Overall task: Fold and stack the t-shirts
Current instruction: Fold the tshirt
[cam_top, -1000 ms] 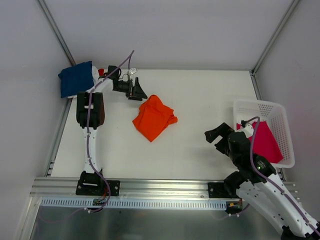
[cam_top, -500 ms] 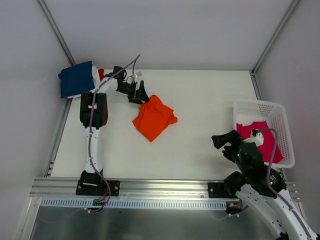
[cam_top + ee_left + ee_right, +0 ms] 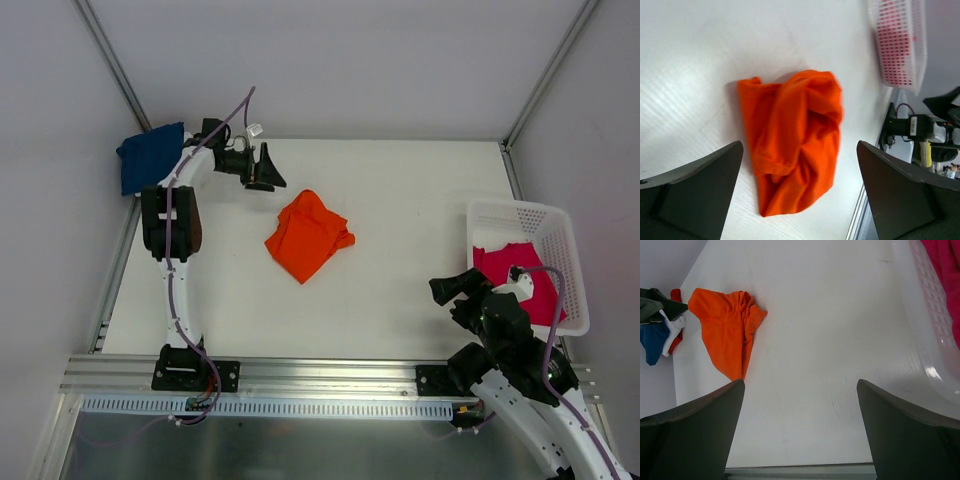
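Observation:
A crumpled bright orange t-shirt (image 3: 307,236) lies on the white table left of centre; it also shows in the left wrist view (image 3: 792,135) and the right wrist view (image 3: 727,327). A folded navy blue t-shirt (image 3: 150,156) sits at the back left corner, with a bit of red cloth (image 3: 675,295) beside it. A magenta-pink t-shirt (image 3: 525,285) lies in the white basket (image 3: 520,213) at the right. My left gripper (image 3: 270,172) is open and empty, just behind and left of the orange shirt. My right gripper (image 3: 455,292) is open and empty, left of the basket.
Grey walls close the table at the back and sides. A metal rail (image 3: 320,375) runs along the near edge. The basket wall (image 3: 935,340) stands close on the right of my right gripper.
My left gripper has pulled back from the orange shirt's edge toward the back left. My right arm has drawn back toward the near edge and a little to the right.

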Controlling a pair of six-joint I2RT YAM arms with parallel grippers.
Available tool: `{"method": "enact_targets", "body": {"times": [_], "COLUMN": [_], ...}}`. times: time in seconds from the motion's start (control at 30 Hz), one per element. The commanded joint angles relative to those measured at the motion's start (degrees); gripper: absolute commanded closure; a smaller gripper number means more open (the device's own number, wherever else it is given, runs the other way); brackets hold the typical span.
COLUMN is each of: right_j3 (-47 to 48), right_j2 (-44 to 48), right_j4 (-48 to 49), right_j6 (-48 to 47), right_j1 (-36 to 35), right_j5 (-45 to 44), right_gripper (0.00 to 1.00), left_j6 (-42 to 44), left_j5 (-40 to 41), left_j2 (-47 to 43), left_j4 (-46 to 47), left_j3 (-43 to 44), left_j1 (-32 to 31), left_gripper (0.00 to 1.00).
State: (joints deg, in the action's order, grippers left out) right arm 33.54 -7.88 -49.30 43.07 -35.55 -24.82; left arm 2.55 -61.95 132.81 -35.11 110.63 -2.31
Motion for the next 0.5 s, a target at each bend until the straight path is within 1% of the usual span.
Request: {"method": "enact_targets", "body": {"times": [0.0, 0.07, 0.1, 0.33, 0.47], "right_j3": [0.8, 0.7, 0.3, -0.6, -1.9], "right_j2": [0.1, 0.1, 0.9, 1.6, 1.9], "right_j4": [-0.5, -0.4, -0.5, -0.5, -0.5], "right_j6": [0.8, 0.8, 1.0, 1.2, 1.9], "right_j1": [-0.1, -0.1, -0.1, -0.2, -0.2], "right_j5": [-0.2, -0.1, -0.4, -0.3, -0.3], "right_gripper": [0.01, 0.01, 0.0, 0.0, 0.01], "left_j6": [1.6, 2.1, 4.4, 5.9, 7.4], "left_j5": [-11.9, -14.8, -17.0, -17.5, -17.9], "left_j2": [-8.5, -8.7, -8.5, -6.1, -4.1], "left_j4": [1.7, 1.7, 1.7, 1.7, -0.2], "left_j3": [0.2, -0.4, -2.9, -6.1, -6.0], "left_j1": [-0.1, -0.2, -1.0, -5.2, -8.5], "left_gripper": [0.01, 0.01, 0.01, 0.01, 0.01]}}
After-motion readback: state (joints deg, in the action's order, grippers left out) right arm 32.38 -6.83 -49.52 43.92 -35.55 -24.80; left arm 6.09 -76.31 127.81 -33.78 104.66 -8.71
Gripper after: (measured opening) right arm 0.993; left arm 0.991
